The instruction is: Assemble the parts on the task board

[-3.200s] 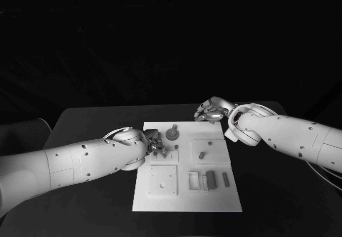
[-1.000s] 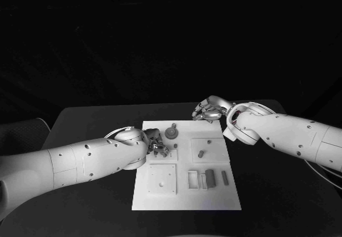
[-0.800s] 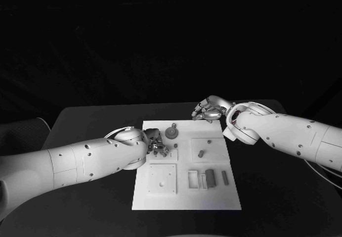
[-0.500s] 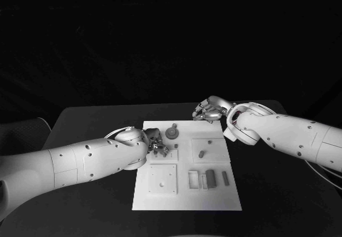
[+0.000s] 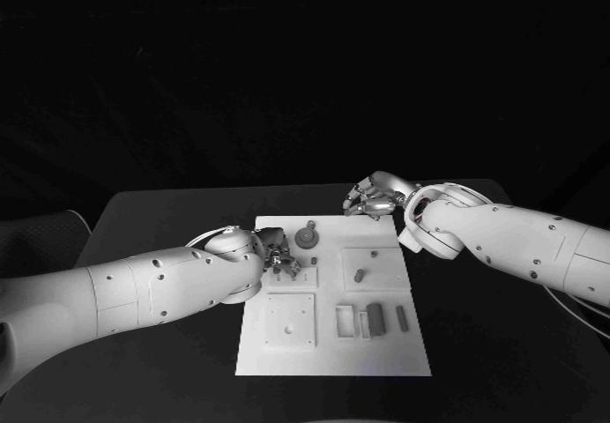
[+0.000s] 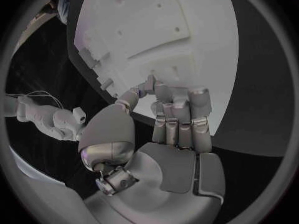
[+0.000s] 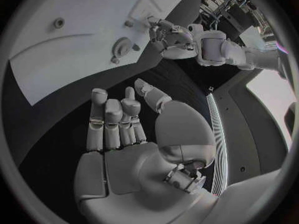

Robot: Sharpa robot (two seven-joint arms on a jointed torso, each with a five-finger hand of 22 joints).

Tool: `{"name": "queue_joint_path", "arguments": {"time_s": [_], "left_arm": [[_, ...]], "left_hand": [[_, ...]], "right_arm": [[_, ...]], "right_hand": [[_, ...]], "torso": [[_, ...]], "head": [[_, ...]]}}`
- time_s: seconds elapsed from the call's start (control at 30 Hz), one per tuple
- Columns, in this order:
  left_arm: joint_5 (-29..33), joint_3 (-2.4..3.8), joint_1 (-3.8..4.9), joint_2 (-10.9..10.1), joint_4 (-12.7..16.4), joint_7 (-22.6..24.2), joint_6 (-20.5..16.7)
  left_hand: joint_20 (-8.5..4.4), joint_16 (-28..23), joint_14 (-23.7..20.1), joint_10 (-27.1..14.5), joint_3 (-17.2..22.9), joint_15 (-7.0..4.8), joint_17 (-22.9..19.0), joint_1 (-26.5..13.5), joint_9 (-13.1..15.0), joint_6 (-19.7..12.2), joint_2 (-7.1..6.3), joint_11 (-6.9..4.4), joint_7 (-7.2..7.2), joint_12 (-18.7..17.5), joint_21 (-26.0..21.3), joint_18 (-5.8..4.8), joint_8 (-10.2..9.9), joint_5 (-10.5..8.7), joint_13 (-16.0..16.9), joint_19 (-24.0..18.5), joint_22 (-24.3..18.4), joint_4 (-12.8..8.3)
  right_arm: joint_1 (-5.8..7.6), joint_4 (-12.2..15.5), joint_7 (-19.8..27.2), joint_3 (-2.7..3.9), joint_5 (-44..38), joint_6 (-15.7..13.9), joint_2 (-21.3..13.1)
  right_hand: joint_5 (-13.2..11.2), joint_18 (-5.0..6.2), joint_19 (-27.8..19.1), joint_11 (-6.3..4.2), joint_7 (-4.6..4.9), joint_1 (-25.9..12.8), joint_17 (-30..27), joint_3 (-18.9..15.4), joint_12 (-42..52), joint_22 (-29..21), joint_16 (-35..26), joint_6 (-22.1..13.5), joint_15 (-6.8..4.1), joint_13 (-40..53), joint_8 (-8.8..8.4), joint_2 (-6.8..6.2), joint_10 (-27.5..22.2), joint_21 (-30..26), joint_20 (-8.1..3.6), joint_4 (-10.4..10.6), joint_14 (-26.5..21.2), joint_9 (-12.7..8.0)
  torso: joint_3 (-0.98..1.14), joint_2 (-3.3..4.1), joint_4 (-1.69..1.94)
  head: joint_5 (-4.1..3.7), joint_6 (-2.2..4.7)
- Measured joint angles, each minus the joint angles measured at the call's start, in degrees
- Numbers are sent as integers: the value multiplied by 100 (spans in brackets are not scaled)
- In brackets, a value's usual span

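The white task board lies mid-table. My left hand hovers over its far-left raised square; thumb and fingertips meet in a pinch on a small dark part, mostly hidden. A round gear-like part stands just beyond that hand, also the round part. A short peg stands on the right square. My right hand hangs past the board's far-right corner, fingers side by side, thumb apart, holding nothing.
Toward the near edge of the board are a raised square plate, a slotted frame and two dark bars. Black table surrounds the board on all sides.
Almost nothing differs. My left hand has shifted very slightly over the same far-left square, keeping its pinch. The right hand stays at the far-right corner.
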Motion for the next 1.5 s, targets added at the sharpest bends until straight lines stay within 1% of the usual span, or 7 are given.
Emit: {"name": "queue_joint_path", "arguments": {"time_s": [0.53,0.7,0.97,1.1,1.27,1.37,1.5], "left_arm": [[4,0,-1,9,2,0,33],[6,0,-1,24,-7,0,46],[6,0,-1,24,-29,-8,73],[6,0,-1,23,-30,-13,87],[-3,0,-1,24,-30,-19,96],[-31,0,-1,38,-47,-19,101],[-71,1,-15,61,-67,-19,104]], "left_hand": [[3,0,3,0,-5,-3,-20,0,1,3,0,1,0,23,23,0,32,-2,-1,6,4,-5],[3,16,3,0,10,-3,-23,38,2,3,-38,1,0,35,23,-1,44,-11,3,7,4,10],[3,27,3,0,50,-3,-41,45,2,3,-45,1,0,45,45,-1,79,-125,3,24,3,50],[4,27,3,0,74,-3,-56,41,1,3,-49,1,0,45,44,0,91,-232,2,24,3,74],[4,46,3,0,59,-4,-65,-19,4,3,-109,2,1,67,45,0,146,-301,2,24,2,124],[2,50,5,0,51,-5,-70,-57,83,4,-147,2,1,67,45,-1,159,-346,1,22,2,147],[-18,50,10,1,57,-10,-78,-71,88,13,-161,2,11,67,45,0,166,-436,-6,1,2,154]], "right_arm": [[0,0,6,0,1,11,0],[0,28,14,0,3,14,4],[0,32,22,0,8,20,3],[0,31,23,0,11,25,2],[0,31,25,0,15,30,4],[0,31,26,0,17,36,4],[0,31,27,0,19,45,5]], "right_hand": [[0,-1,0,22,12,0,0,0,0,0,0,-12,-6,0,0,0,-22,0,0,0,-18,4],[0,-1,0,21,10,0,0,0,0,0,0,-13,-25,0,0,0,-21,0,0,0,-4,4],[0,-1,0,21,4,0,-5,0,0,0,0,-19,-25,0,0,0,-21,0,0,0,-3,4],[0,-1,0,21,3,0,-5,0,0,0,0,-19,-23,0,-24,0,-21,0,0,0,-1,3],[0,-1,0,21,2,0,-5,0,0,0,0,-19,-22,0,-24,0,-21,0,0,0,0,3],[0,-1,0,21,4,0,-5,0,0,0,0,-21,-21,0,-24,0,-21,0,0,0,0,3],[0,-1,0,21,17,0,-5,0,0,0,0,-35,-20,0,-24,0,-21,0,0,0,0,3]], "torso": [[-1,0,1],[0,0,1],[0,1,-1],[0,1,0],[0,1,2],[0,1,1],[0,1,-1]], "head": [[-7,-8],[-12,-15],[-13,-21],[-11,-27],[-11,-34],[11,-34],[24,-39]]}}
